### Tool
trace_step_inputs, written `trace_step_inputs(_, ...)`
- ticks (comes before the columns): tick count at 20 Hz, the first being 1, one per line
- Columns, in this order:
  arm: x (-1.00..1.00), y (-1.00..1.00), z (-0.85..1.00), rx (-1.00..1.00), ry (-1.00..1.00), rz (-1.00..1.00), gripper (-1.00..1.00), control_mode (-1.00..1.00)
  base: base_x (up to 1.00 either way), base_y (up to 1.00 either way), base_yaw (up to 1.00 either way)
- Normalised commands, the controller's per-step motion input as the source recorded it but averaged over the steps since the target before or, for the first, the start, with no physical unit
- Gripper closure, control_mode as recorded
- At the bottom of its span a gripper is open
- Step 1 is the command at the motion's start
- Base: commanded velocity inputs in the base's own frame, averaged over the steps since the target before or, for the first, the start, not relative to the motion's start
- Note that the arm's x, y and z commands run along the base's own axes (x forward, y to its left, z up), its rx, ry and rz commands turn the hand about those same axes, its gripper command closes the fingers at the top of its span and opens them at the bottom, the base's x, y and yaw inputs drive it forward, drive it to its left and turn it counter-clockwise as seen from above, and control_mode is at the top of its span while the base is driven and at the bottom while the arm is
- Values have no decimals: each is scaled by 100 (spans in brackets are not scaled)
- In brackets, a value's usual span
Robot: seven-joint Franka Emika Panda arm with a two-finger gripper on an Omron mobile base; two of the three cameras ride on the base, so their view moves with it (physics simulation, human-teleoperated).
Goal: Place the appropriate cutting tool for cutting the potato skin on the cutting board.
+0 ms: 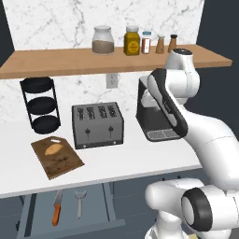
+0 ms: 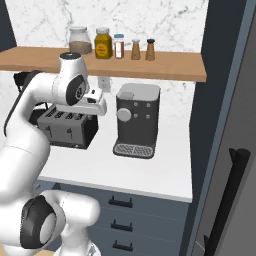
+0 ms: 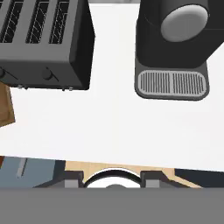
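Currently arm is hanging high over the counter, nothing picked yet.

Left to right in the left base view: cutting board (image 1: 57, 157) is lying flat at the counter's left with the potato (image 1: 54, 149) sitting on it; below, the open drawer (image 1: 70, 210) is holding the orange-handled knife (image 1: 57, 208) and, just beside it, the grey peeler (image 1: 80, 202), untouched; toaster (image 1: 97, 124) is standing mid-counter, coffee machine (image 1: 156, 122) to its right. Gripper (image 3: 113, 179) is looking down between those two, well apart from the drawer. Finger tips are barely peeking in; can't tell their spread. Next job, I'd judge: swinging left and down to the peeler.
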Motion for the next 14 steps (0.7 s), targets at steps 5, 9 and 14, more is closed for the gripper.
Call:
trace_step_inputs(5, -45, 36, -3, -11, -12, 0, -100, -100, 0, 0, 0)
trace_step_inputs(9, -83, 100, -61, -43, -3, 9, -100, -100, 0, 0, 0)
trace_step_inputs(14, -30, 100, -56, -32, 9, 7, -100, -100, 0, 0, 0)
